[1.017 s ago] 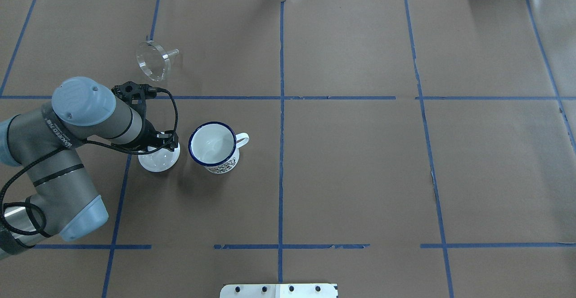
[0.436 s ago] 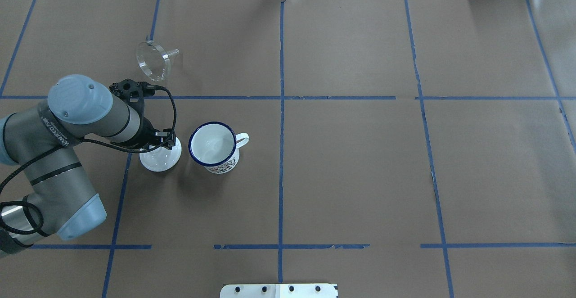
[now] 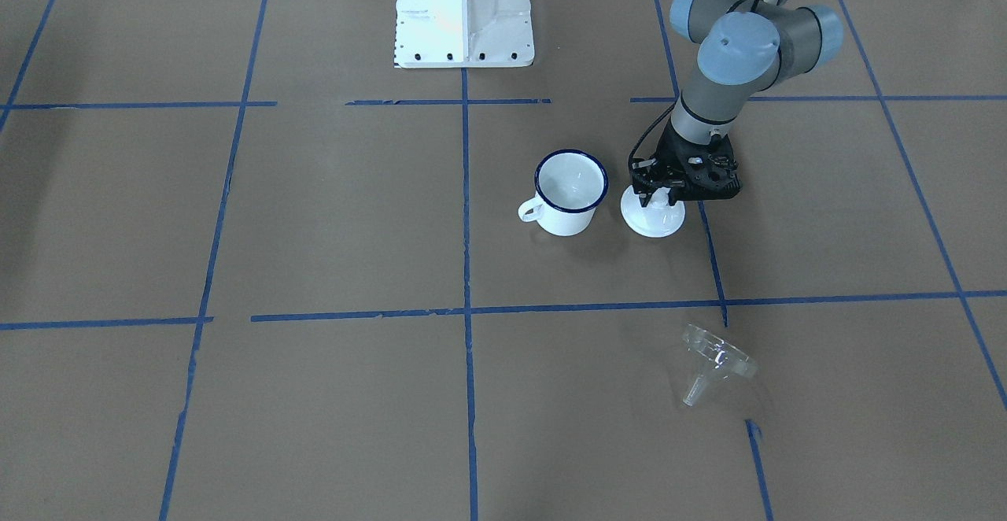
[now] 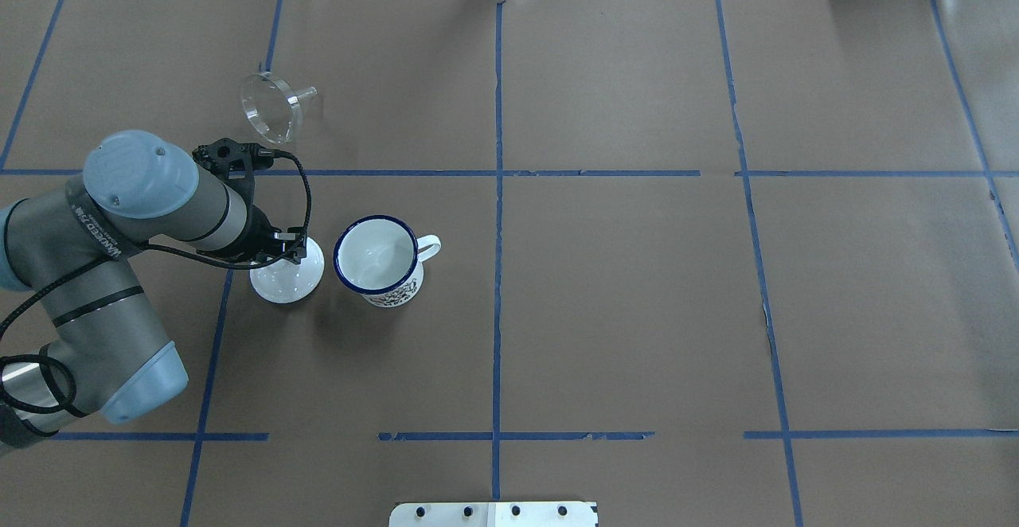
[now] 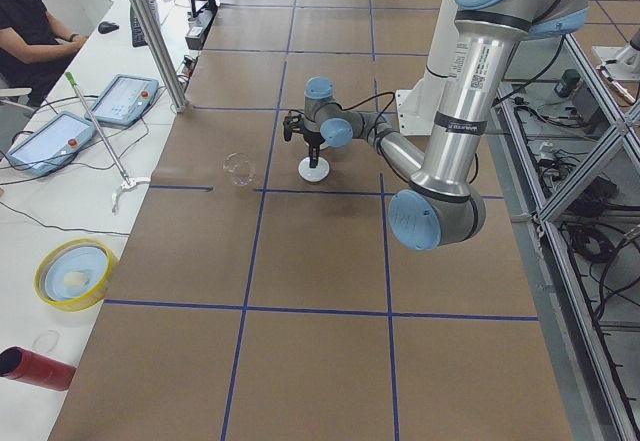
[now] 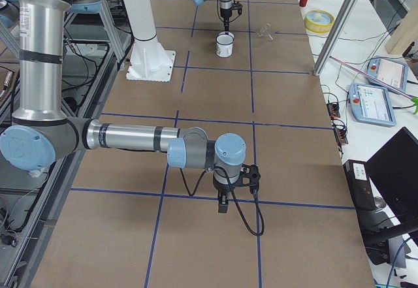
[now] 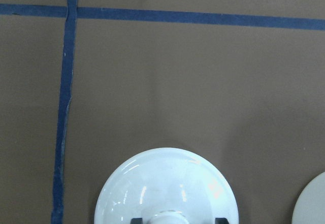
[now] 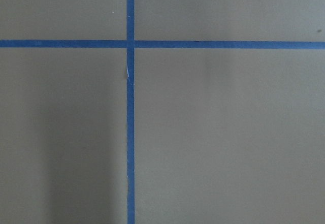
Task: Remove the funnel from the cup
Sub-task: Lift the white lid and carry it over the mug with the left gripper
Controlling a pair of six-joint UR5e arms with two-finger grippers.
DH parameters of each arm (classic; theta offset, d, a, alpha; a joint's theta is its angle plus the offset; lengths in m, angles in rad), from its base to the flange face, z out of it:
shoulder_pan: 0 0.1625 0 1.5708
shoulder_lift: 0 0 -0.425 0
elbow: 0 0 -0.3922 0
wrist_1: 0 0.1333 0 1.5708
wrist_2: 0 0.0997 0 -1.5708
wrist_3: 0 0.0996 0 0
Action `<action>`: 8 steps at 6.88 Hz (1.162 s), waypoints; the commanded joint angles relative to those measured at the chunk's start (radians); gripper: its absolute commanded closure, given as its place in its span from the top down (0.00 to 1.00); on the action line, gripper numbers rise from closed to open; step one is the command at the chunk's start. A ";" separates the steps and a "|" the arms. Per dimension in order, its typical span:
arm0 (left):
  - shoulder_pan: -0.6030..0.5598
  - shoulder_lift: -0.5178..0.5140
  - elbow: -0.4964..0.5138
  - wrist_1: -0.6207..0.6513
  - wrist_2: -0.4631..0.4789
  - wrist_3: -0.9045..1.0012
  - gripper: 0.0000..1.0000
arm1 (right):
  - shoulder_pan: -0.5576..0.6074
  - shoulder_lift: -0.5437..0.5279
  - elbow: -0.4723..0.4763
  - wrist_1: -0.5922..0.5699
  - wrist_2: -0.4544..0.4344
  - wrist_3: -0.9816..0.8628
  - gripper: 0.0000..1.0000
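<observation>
The clear funnel (image 4: 275,105) lies on its side on the brown table, far from the cup; it also shows in the front view (image 3: 712,360). The white mug with the blue rim (image 4: 376,260) stands upright and empty, its handle to the overhead view's right. My left gripper (image 4: 283,260) points down just left of the mug and is closing on the knob of a white domed lid (image 4: 290,284). The left wrist view shows that lid (image 7: 162,183) with the knob between the fingertips. My right gripper (image 6: 222,208) hangs over bare table far off; I cannot tell its state.
The robot's white base (image 3: 462,9) stands at the near edge. A yellow bowl (image 5: 75,273), a red cylinder (image 5: 30,366) and tablets (image 5: 125,98) lie on the white bench beyond the table. An operator (image 5: 30,21) sits there.
The white lid has shifted slightly toward the mug. The funnel and the mug have not moved.
</observation>
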 commanded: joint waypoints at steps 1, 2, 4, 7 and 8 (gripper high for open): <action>-0.001 0.002 -0.002 0.000 0.000 0.000 0.45 | 0.000 -0.001 0.001 0.000 0.000 0.000 1.00; -0.001 0.002 -0.001 0.000 0.000 0.000 0.37 | 0.000 0.000 -0.001 0.000 0.000 0.000 1.00; -0.006 0.015 -0.017 0.000 0.000 0.000 0.20 | 0.000 0.000 -0.001 0.000 0.000 0.000 1.00; -0.059 0.017 -0.172 0.217 -0.002 0.084 0.00 | 0.000 -0.001 -0.001 0.000 0.000 0.000 1.00; -0.100 -0.035 -0.232 0.354 -0.003 0.103 0.00 | 0.000 -0.001 -0.001 0.000 0.000 0.000 1.00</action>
